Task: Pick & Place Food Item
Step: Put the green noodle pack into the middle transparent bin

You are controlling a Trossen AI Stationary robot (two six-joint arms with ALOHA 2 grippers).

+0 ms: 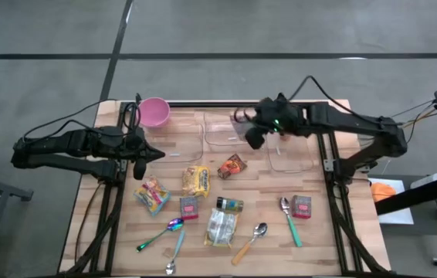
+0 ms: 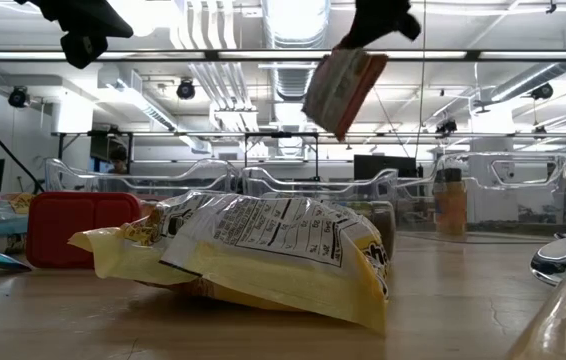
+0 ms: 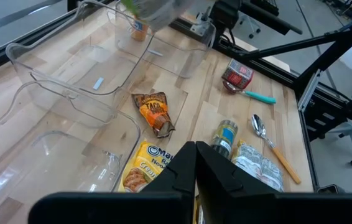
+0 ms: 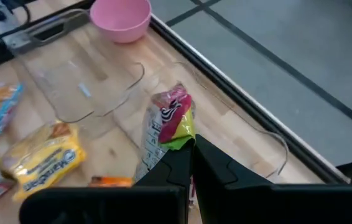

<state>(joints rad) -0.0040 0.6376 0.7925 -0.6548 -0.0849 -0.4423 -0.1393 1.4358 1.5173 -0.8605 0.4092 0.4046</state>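
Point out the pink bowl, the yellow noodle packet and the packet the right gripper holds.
pink bowl (image 1: 154, 112), high view, inside of the bowl.
yellow noodle packet (image 1: 196, 180), high view, middle of its face.
held packet (image 4: 171, 118), right wrist view, pink-and-green top.

Both arms raised, both grippers closed

The right gripper (image 1: 254, 137) hangs high over the table's far middle, angled downward, fingers pinched on a small packet (image 4: 171, 124). The left gripper (image 1: 153, 153) waits at the table's left side, fingers together, pointing inward and slightly down.
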